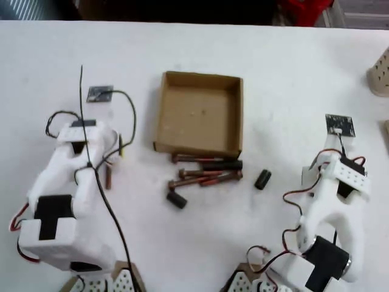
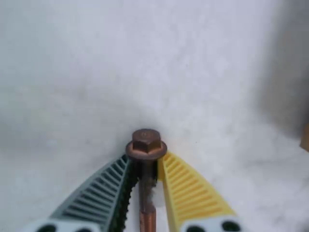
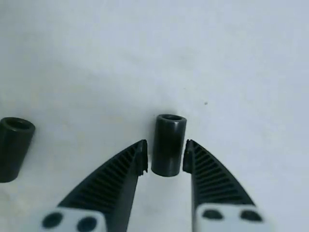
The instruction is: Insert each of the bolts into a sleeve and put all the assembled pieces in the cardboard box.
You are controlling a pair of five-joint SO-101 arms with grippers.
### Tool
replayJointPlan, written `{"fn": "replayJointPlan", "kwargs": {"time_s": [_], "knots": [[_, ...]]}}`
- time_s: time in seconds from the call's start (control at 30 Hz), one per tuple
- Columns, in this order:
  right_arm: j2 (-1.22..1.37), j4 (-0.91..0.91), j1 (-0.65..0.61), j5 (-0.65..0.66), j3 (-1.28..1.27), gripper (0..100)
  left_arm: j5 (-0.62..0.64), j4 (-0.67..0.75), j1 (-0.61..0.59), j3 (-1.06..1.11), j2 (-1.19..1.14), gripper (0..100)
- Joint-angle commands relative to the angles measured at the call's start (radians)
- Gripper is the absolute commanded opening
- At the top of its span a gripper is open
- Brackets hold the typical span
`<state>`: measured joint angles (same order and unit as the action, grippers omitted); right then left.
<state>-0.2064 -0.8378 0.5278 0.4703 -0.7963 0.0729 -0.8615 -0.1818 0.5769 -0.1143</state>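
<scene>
1. Left gripper [image 2: 148, 162] was clamped on a copper bolt [image 2: 146, 143], left of the cardboard box [image 1: 200, 115].
2. Right gripper [image 3: 165, 146] stood narrowly open around a lying sleeve [image 3: 168, 133].
3. That cardboard box sat mid-table.
4. Loose bolts [image 1: 203, 173] lay just near of it, a lying sleeve [image 1: 262, 179] to their right.

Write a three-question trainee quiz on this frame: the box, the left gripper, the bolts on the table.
1. True or false: the cardboard box holds an assembled piece.
2. What is the left gripper clamping?
3. The bolt pile lies: A inside the box; B along the box wall facing the arms; C beside the right arm.
Key: 1 false; 2 a bolt, just under its head; 3 B.
</scene>
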Motion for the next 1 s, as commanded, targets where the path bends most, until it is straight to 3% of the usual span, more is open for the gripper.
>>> {"fn": "replayJointPlan", "kwargs": {"time_s": [0.0,0.2,0.33,0.67,0.83,0.97], "knots": [[-0.002,0.033,0.03,0.002,0.037,10.6,-0.014,0.02,-0.007,-0.005,0.048,2],[0.088,0.081,0.042,-0.002,0.044,10.5,-0.014,0.02,-0.007,-0.005,0.048,2],[0.134,0.081,0.042,-0.092,0.069,10.5,-0.014,0.02,-0.007,-0.005,0.048,2],[0.153,0.081,0.045,-0.104,0.077,10.4,-0.014,0.02,-0.007,-0.003,0.048,2],[0.153,0.079,0.044,-0.106,0.077,1.0,-0.014,0.02,-0.007,-0.003,0.048,2],[0.143,0.044,0.047,-0.106,0.078,1.5,-0.014,0.02,-0.007,-0.003,0.048,2]]}}
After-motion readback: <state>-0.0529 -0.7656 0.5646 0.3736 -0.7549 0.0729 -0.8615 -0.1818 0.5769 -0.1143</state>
